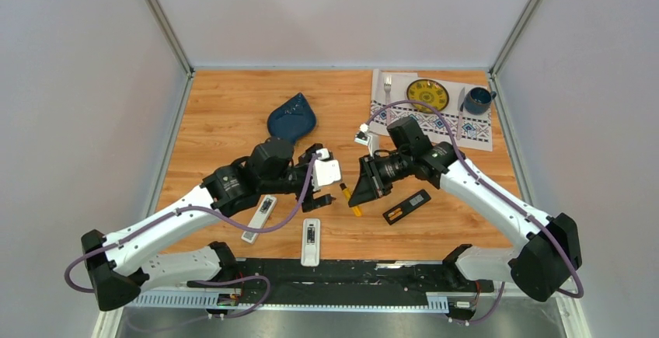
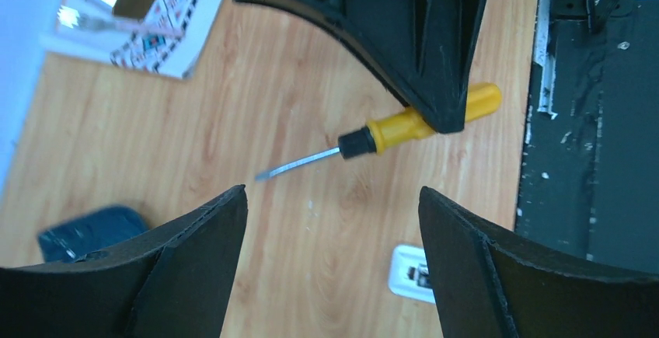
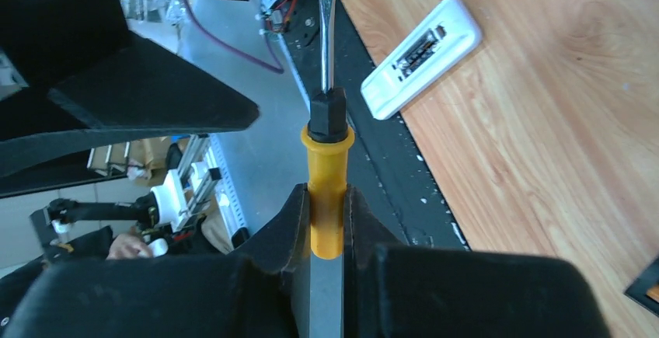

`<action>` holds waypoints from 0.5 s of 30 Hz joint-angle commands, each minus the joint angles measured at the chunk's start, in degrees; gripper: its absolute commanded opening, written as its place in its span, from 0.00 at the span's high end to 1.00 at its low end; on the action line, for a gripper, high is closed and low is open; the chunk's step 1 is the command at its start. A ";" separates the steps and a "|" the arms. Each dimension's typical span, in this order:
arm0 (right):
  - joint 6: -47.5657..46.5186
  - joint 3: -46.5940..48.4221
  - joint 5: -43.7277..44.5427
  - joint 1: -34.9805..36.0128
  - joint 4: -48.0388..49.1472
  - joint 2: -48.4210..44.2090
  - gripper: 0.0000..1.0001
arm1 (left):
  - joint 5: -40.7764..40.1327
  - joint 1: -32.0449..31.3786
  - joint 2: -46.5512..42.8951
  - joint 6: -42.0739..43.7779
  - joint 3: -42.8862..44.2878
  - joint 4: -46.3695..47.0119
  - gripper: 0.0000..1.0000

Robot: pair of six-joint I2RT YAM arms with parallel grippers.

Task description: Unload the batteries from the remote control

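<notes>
Left gripper (image 1: 317, 186): its jaws stood wide apart with nothing between them, above bare wood.
Right gripper (image 3: 328, 217): its fingers were pressed onto the orange handle of the screwdriver, one on each side.
Screwdriver (image 2: 404, 127): the handle end sat in the right gripper. The metal shaft ran straight out ahead of it toward the left gripper, with the blade tip in front of the left gripper's open jaws. No contact with those jaws could be seen.
Batteries (image 1: 396, 214): an orange-gold piece showed at one end of the open bay of the black remote. It was too small to count or to tell more.
Black remote (image 1: 407, 207): it lay flat on the table (image 1: 233, 120), just beside the right gripper on the side away from the left gripper, and apart from it.
Near white remote (image 1: 311, 242): it lay back-up, beside the left gripper toward the arm bases. Its bay was dark and the contents were unclear.
Second white remote (image 1: 259, 219): it lay behind the left gripper, alongside that arm's forearm.
</notes>
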 commanded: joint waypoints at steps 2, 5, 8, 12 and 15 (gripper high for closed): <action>3.90 -0.86 -8.09 -0.15 6.48 -1.52 1.00 | 3.83 -2.36 -0.58 13.99 -3.43 12.92 0.12; 4.25 -0.60 -8.97 -0.67 6.48 -2.05 1.00 | 5.67 -3.94 0.47 21.99 -4.32 12.75 0.12; 4.16 -0.42 -9.50 -1.20 6.30 -2.31 1.00 | 7.95 -4.03 1.88 23.14 -3.88 12.32 0.12; 4.25 -0.34 -10.38 -1.91 6.04 -1.96 1.00 | 9.63 -4.73 5.47 24.90 -1.60 8.72 0.18; 4.43 -0.25 -10.81 -2.52 5.95 -1.87 1.00 | 9.72 -5.26 8.28 25.87 0.86 4.77 0.33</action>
